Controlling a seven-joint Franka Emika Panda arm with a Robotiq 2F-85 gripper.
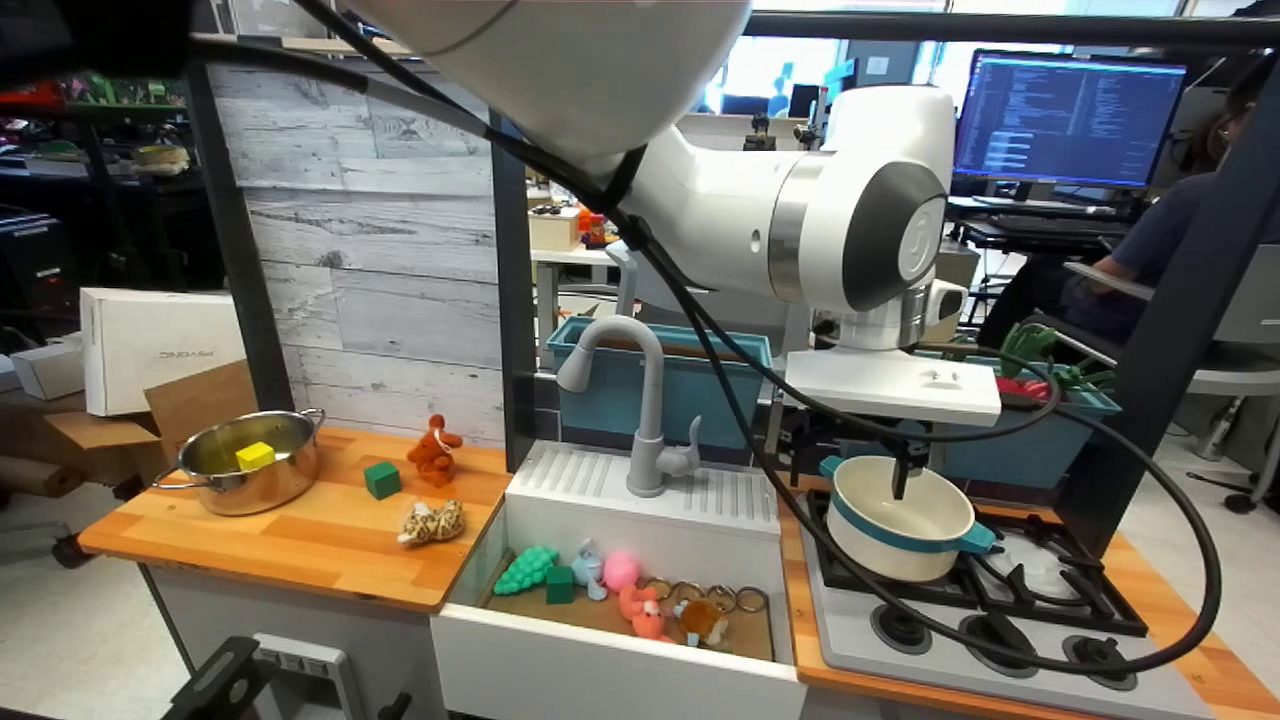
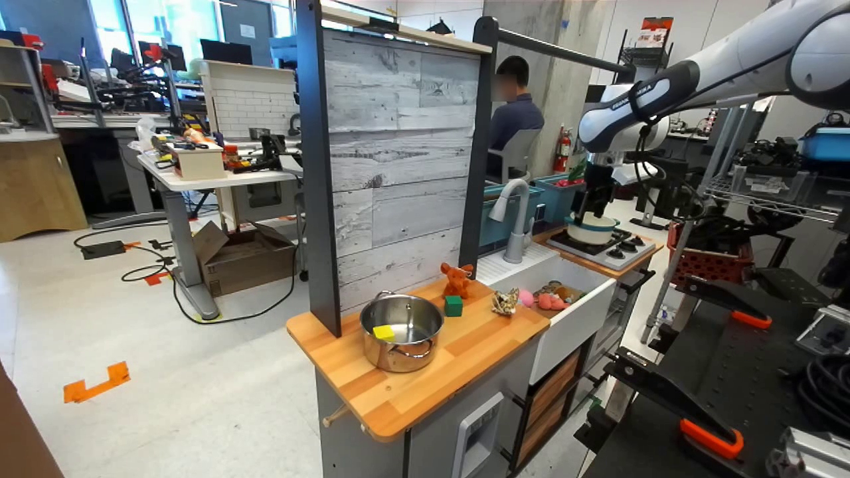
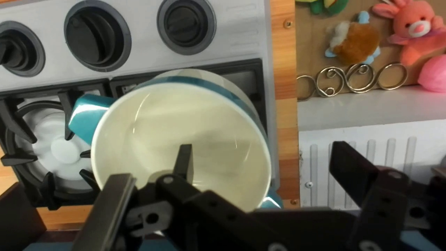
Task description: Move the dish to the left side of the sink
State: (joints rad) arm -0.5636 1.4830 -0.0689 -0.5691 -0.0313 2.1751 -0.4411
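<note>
Nearest in an exterior view, a metal pot (image 2: 402, 355) stands on the counter (image 2: 478, 342) with a yellow block (image 2: 384, 332) inside. Past it come a green block (image 2: 453, 306) and an orange toy (image 2: 457, 283). Then comes the sink (image 2: 571, 333), toys (image 2: 551, 303) lying in it. Beyond that, the dish (image 2: 592, 234) sits on the stove (image 2: 597, 255). The jaws are spread wide, one finger (image 3: 184, 161) over the dish's opening, the other outside its rim.
</note>
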